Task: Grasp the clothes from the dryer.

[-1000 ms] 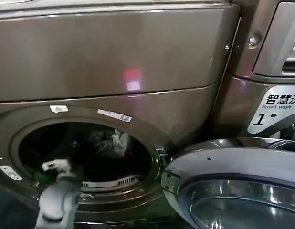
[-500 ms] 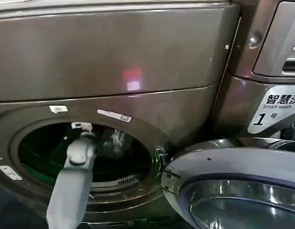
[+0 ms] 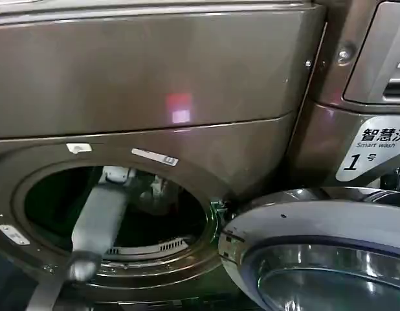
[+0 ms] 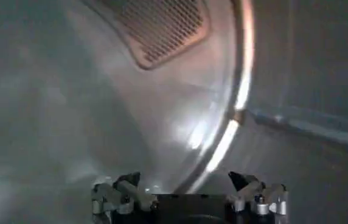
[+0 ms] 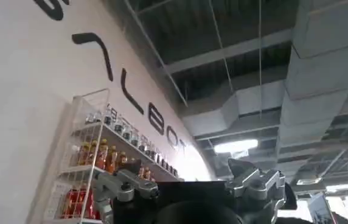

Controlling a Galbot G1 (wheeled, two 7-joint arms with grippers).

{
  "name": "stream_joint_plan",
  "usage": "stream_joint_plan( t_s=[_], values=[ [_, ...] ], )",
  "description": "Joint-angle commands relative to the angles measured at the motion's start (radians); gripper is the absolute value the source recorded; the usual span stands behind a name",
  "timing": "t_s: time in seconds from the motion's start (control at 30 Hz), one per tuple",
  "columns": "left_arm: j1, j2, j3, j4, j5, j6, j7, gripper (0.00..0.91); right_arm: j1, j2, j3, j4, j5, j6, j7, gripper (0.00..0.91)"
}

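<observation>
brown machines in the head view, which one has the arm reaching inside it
The dryer on the left with the wide open porthole: the left hand is inside its drum. The machine with the Smart wash sticker stands untouched beside it.

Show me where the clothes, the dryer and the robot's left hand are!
clothes [image 3: 162,188], head view, pale fabric inside the drum.
dryer [image 3: 148,84], head view, bronze front panel.
left hand [image 4: 189,182], left wrist view, between its spread fingertips.

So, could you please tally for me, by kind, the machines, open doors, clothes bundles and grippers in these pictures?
Brown machines: 2, the dryer and the neighbour machine
Open doors: 1, the porthole door
Clothes bundles: 1, the clothes inside the drum
Grippers: 2, the left gripper open inside the drum, the right gripper open, aimed at the ceiling
Total: 6
</observation>
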Motion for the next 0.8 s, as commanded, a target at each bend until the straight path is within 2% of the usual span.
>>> stream_joint_plan(
  t_s=[0.03, 0.53, 0.8],
  values=[
    [-0.162, -0.029, 0.165, 0.266, 0.266, -0.118, 0.178, 0.907, 0.003, 0.001, -0.003, -0.003, 0.0, 0.001, -0.001, 0.907],
    [-0.178, -0.047, 0.217, 0.327, 0.562, -0.155, 0.257, 0.907, 0.008, 0.008, -0.016, 0.011, -0.002, 0.0, -0.004, 0.907],
    [-0.145, -0.065, 0.227, 0.334, 0.598, -0.174, 0.269, 0.907, 0.004, 0.012, -0.01, 0.013, -0.002, 0.001, -0.006, 0.907]
  ],
)
